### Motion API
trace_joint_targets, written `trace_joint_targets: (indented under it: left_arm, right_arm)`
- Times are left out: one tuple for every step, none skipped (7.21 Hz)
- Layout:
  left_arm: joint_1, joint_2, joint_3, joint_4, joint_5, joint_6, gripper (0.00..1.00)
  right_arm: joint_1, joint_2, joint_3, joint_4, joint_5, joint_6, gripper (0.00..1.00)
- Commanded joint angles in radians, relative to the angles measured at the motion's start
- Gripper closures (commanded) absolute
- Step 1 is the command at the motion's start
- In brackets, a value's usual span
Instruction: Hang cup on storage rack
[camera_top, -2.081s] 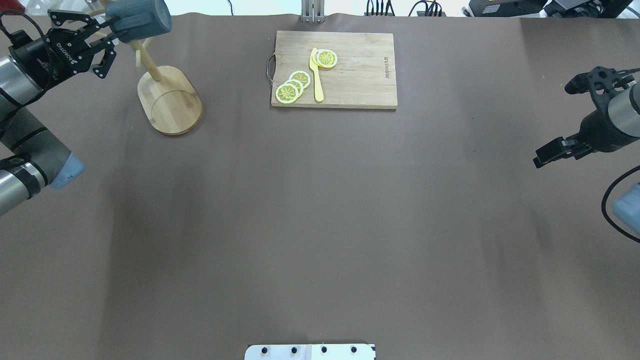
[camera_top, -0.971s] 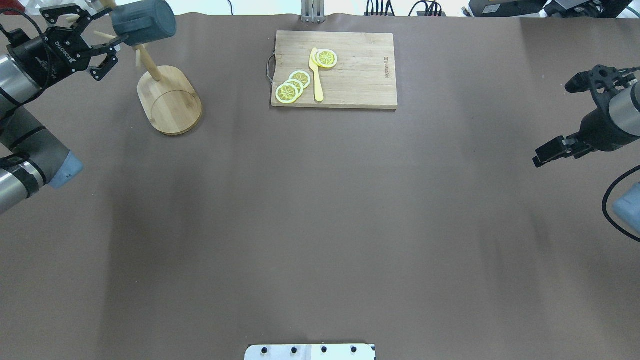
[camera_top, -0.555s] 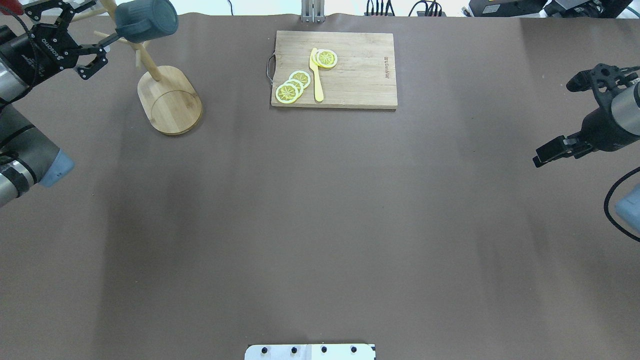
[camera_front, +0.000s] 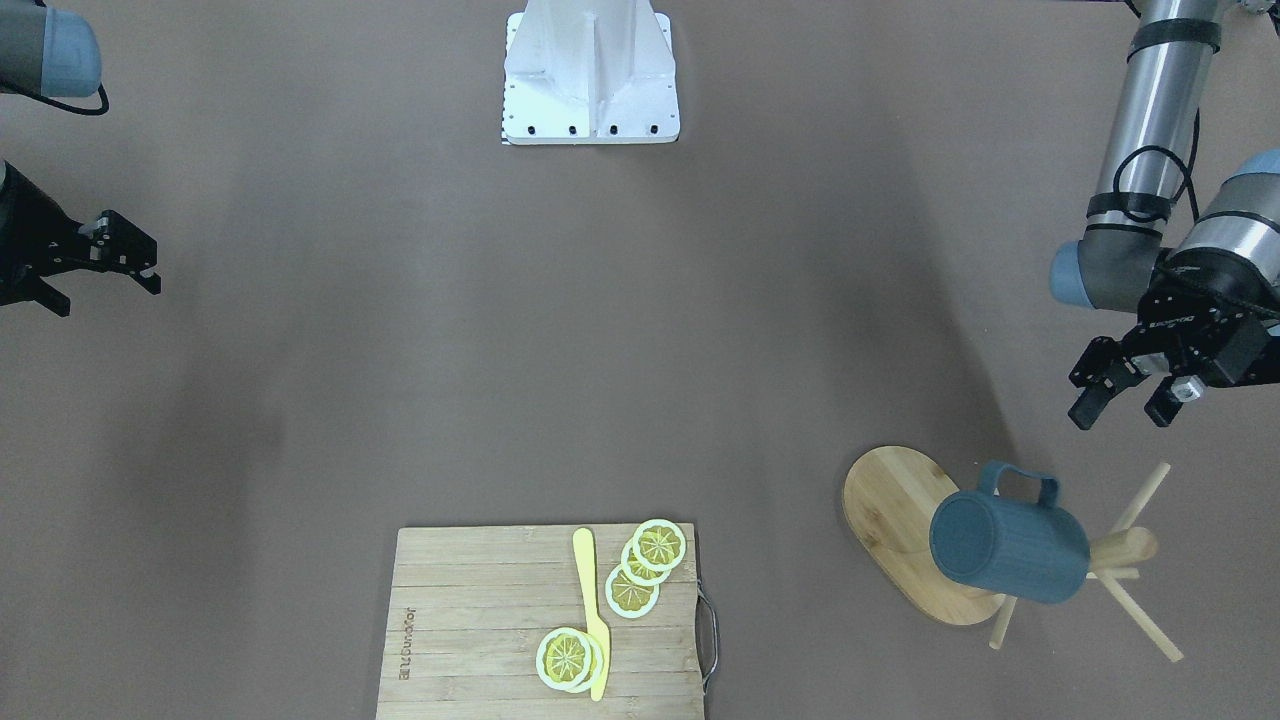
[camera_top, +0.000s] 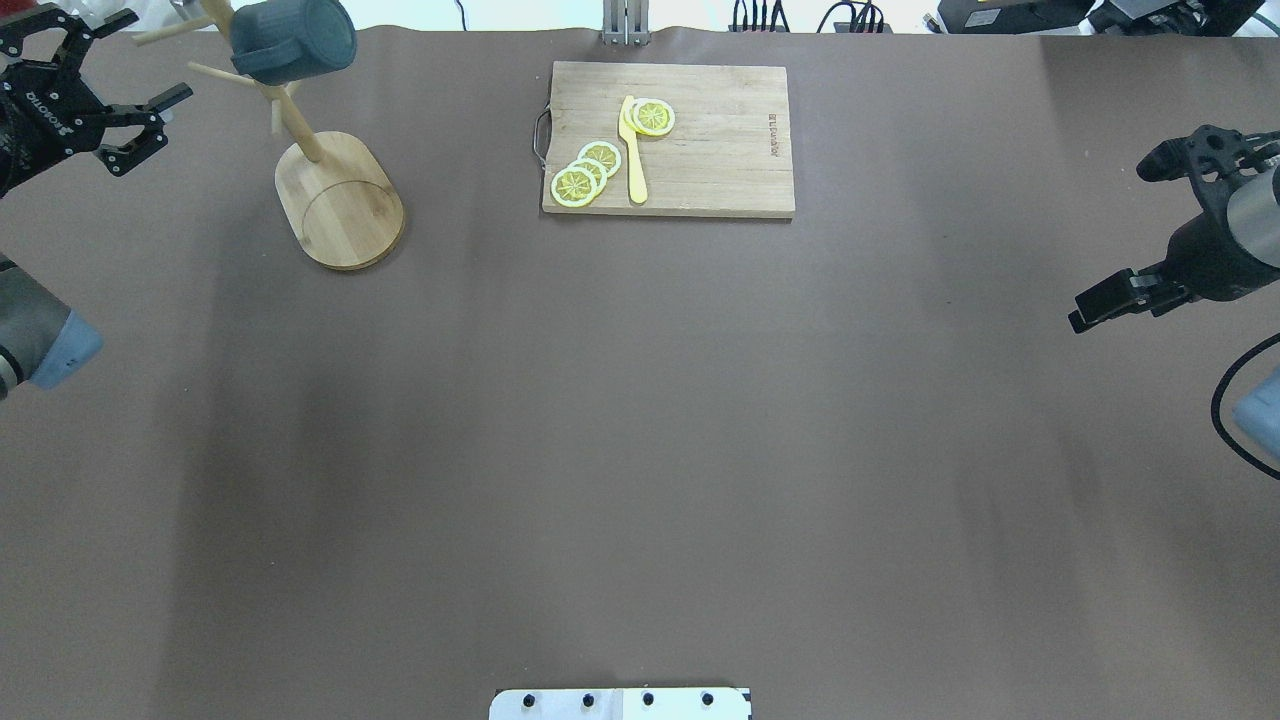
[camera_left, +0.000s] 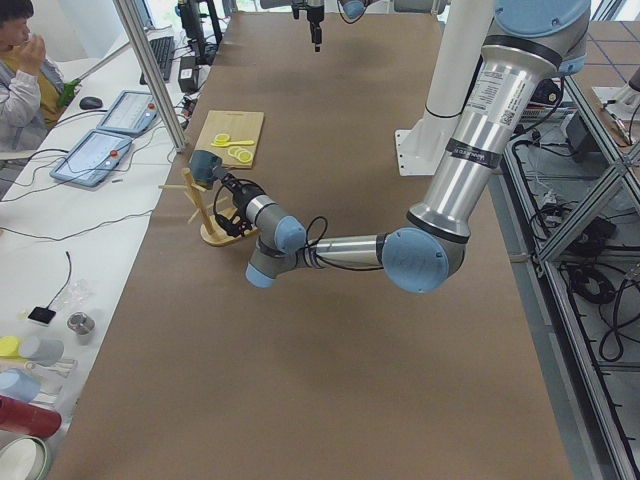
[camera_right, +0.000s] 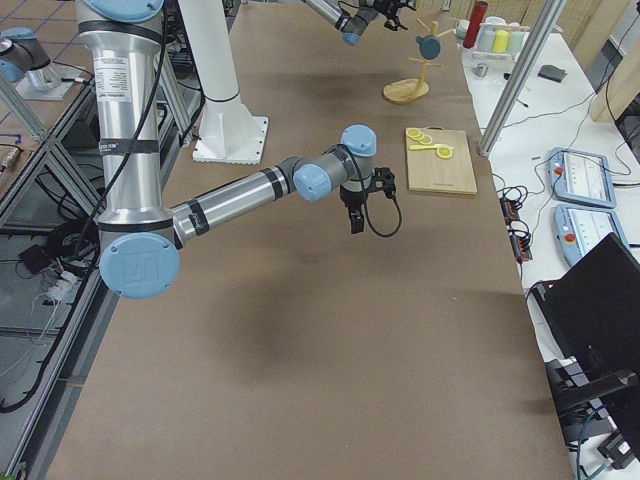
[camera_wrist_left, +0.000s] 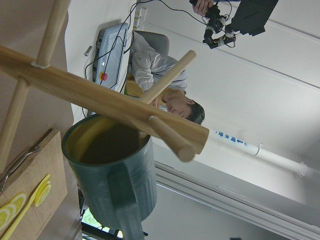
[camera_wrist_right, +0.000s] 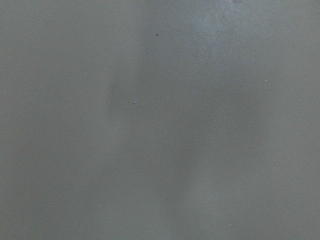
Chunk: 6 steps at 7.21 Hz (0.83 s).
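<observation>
The cup hangs on a peg of the rack, near the desk's far left corner. The left tool hovers beside it, spread wide and empty. The right tool appears open, holding nothing.

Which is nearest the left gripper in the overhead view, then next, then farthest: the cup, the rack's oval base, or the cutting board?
From the left gripper:
1. The cup, hanging on the storage rack at the table's far left.
2. The oval base of the rack, a little nearer the robot.
3. The cutting board, far middle of the table.
</observation>
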Motion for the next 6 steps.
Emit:
trace_joint_targets:
  left_arm:
    - [-0.071, 0.042, -0.011, 0.007, -0.118, 0.235, 0.18]
    - [-0.109, 0.043, -0.012, 0.045, -0.163, 0.359, 0.17]
    - [-0.154, 0.063, -0.014, 0.082, -0.223, 0.5, 0.17]
    - [-0.183, 0.091, -0.034, 0.131, -0.258, 0.641, 0.17]
    - [-0.2, 0.138, -0.092, 0.241, -0.263, 0.834, 0.17]
    - [-0.203, 0.175, -0.138, 0.335, -0.263, 1.032, 0.17]
  right_arm:
    - [0.033, -0.01, -0.004, -0.001, 0.001, -0.01, 0.0]
    - [0.058, -0.02, -0.001, 0.003, 0.0, -0.01, 0.0]
    - [0.073, -0.021, -0.005, 0.007, -0.002, -0.01, 0.0]
    - [0.087, -0.021, -0.007, 0.007, -0.011, -0.01, 0.0]
    - [0.11, -0.021, -0.007, 0.007, -0.013, -0.01, 0.0]
    - [0.121, -0.029, -0.007, 0.007, -0.016, -0.011, 0.0]
